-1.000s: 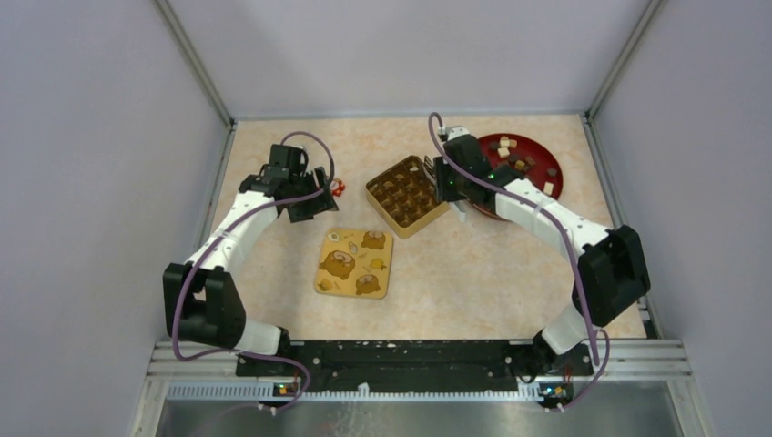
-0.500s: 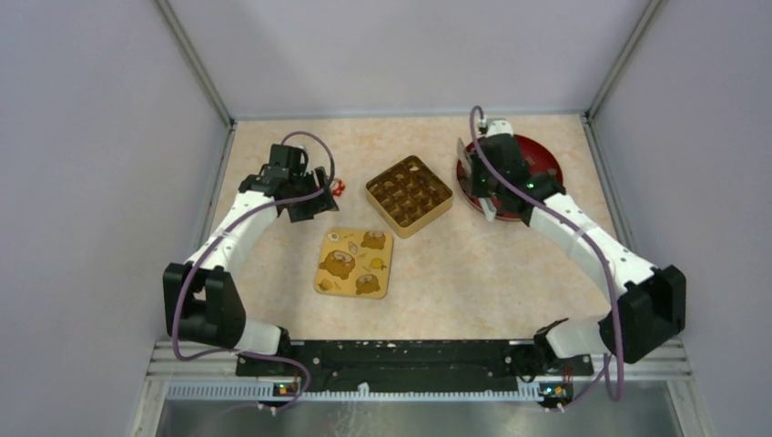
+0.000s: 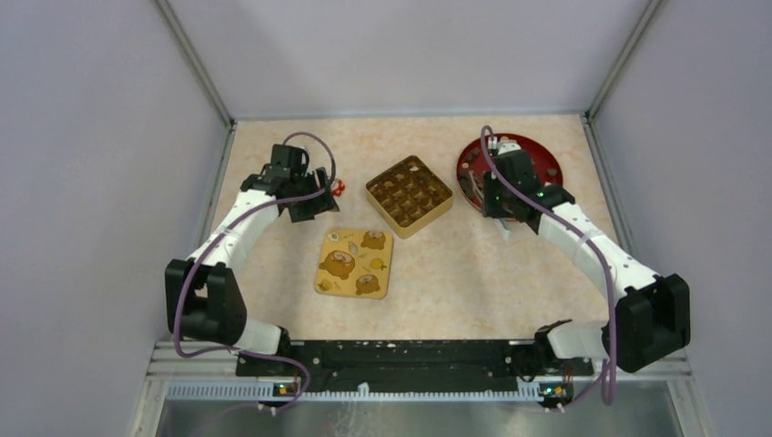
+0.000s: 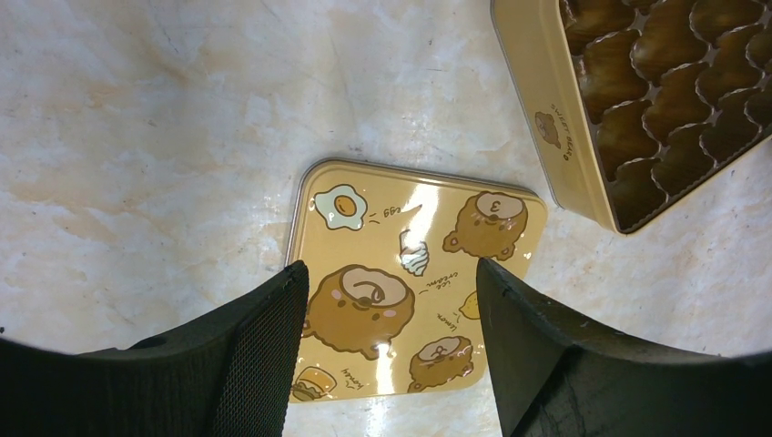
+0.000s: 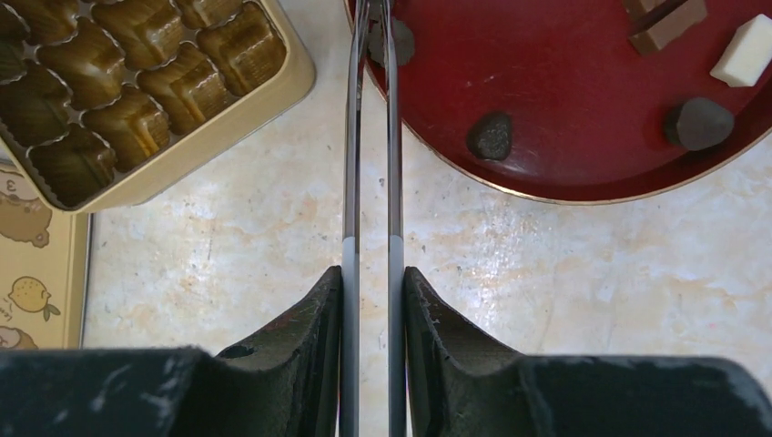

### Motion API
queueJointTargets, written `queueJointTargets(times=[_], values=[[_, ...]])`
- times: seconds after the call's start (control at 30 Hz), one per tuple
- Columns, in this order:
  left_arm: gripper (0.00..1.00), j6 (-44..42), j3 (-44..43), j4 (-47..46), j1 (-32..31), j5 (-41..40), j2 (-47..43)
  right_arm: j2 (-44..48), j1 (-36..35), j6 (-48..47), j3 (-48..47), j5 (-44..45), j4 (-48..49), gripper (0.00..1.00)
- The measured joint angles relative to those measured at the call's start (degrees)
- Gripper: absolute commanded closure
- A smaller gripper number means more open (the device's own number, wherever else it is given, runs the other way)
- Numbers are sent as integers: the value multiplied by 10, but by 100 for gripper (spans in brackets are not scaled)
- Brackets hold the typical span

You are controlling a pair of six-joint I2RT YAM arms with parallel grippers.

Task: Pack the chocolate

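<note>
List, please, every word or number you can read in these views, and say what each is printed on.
"egg": yellow lid, beside the fried egg.
"3": lid, but it's a bear's drawn mouth, not a number.
"ice cream": lid, by the cone; tiny, fairly sure.
"lemon": lid, by the lemon; tiny, fairly sure.
"honey": lid, by the jar; tiny, fairly sure.
Side wall of the tin: a short line beside a bear mark, too small to read.
The tweezers: no markings.

Your top cam looks down on the whole worktop (image 3: 437,264) from behind; both wrist cams sit close, facing down, sharing tin (image 4: 546,118) and lid (image 4: 410,228).
</note>
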State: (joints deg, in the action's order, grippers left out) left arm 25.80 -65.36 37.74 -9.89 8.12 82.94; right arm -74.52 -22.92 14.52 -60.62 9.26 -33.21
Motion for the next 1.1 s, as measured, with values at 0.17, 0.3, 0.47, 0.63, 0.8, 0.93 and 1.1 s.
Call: queueJointTargets(times=[0.17, 0.3, 0.47, 0.63, 0.8, 0.93, 1.1], values=[[27, 0, 0, 0, 0, 0, 1, -11, 2, -4, 0, -17, 8, 76], [27, 0, 0, 0, 0, 0, 1, -25, 2, -5, 0, -27, 12, 78], [27, 0, 0, 0, 0, 0, 1, -43, 2, -5, 6, -28, 24, 79], [27, 0, 0, 0, 0, 0, 1, -45, 6, -4, 21, -26, 36, 81], [27, 0, 0, 0, 0, 0, 1, -45, 11, -4, 32, -19, 38, 81], [27, 0, 0, 0, 0, 0, 1, -45, 14, -5, 36, -11, 36, 81], [27, 0, 0, 0, 0, 0, 1, -45, 20, -5, 40, 2, 32, 81]])
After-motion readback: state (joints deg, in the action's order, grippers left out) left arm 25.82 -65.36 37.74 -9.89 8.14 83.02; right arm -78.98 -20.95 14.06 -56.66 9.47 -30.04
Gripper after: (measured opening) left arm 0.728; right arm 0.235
